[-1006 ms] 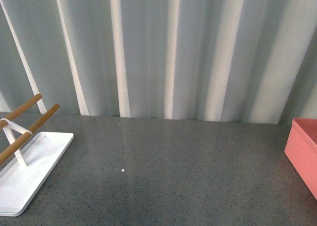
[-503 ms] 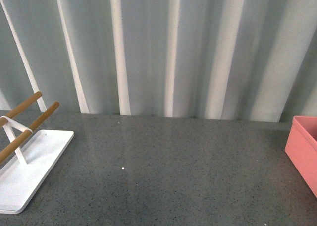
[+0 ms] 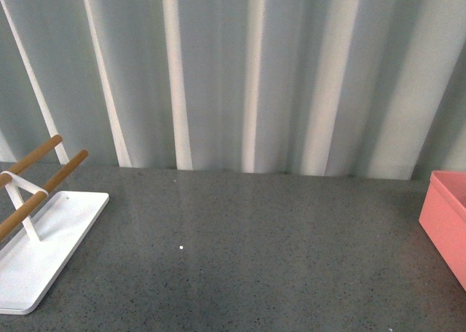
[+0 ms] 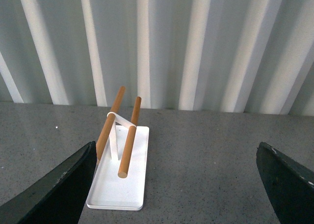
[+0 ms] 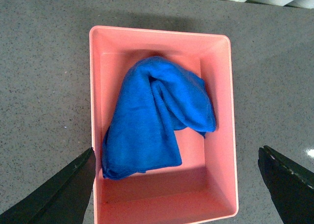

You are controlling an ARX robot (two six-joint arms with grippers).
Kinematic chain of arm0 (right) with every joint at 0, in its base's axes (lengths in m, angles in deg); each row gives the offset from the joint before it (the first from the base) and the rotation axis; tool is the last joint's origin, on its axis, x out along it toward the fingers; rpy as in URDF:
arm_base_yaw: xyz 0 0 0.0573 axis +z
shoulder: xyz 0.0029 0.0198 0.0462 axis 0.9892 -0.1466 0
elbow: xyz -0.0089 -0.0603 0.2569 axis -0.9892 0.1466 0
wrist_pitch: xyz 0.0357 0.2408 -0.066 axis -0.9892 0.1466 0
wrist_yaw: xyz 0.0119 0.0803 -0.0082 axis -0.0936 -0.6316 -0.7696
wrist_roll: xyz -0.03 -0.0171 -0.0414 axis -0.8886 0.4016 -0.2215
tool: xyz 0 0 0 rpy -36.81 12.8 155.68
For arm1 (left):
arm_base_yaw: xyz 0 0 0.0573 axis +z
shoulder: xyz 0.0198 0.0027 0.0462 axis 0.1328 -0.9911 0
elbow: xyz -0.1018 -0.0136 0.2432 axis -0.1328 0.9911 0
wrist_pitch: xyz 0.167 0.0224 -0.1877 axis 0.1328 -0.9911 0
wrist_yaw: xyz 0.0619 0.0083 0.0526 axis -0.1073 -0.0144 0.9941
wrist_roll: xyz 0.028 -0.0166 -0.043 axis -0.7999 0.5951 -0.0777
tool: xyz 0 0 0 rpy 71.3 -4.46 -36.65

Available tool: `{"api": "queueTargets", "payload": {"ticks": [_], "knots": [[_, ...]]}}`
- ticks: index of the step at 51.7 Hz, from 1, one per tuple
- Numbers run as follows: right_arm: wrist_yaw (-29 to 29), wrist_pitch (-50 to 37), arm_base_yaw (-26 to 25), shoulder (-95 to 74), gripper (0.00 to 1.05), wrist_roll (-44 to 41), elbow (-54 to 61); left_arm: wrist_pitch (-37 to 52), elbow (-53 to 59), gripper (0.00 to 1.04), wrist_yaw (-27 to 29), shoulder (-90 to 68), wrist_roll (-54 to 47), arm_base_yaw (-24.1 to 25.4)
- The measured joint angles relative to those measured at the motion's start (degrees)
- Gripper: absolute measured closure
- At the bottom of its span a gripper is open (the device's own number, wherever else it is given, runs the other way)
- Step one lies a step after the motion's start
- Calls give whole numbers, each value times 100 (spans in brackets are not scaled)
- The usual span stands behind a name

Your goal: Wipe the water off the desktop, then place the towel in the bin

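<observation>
The towel (image 5: 159,121) lies crumpled inside the bin (image 5: 96,86) at the right edge of the table (image 3: 262,244), both the right gripper (image 5: 176,194) and left gripper (image 4: 174,184) are released and empty, so the task seems finished

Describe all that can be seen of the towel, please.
The towel is bright blue, soft cloth, crumpled into thick folds. It lies inside the pink bin, on its floor, reaching across to both long walls, with bare floor mainly at the near end. The right gripper is open above it and does not touch it. The front view does not show the towel.
</observation>
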Motion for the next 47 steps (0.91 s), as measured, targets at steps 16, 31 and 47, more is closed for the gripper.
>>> {"api": "queueTargets", "payload": {"ticks": [16,31,47], "knots": [[-1770,-8321,304,2326,68,1172,5184,-2,0,7,2,0,-2,0],[-1464,-8854,577,3220,101,1213,6828,-2,0,7,-2,2,0,0],[-968,-8802,1121,4483,101,1217,8008,-2,0,7,0,2,0,0]]}}
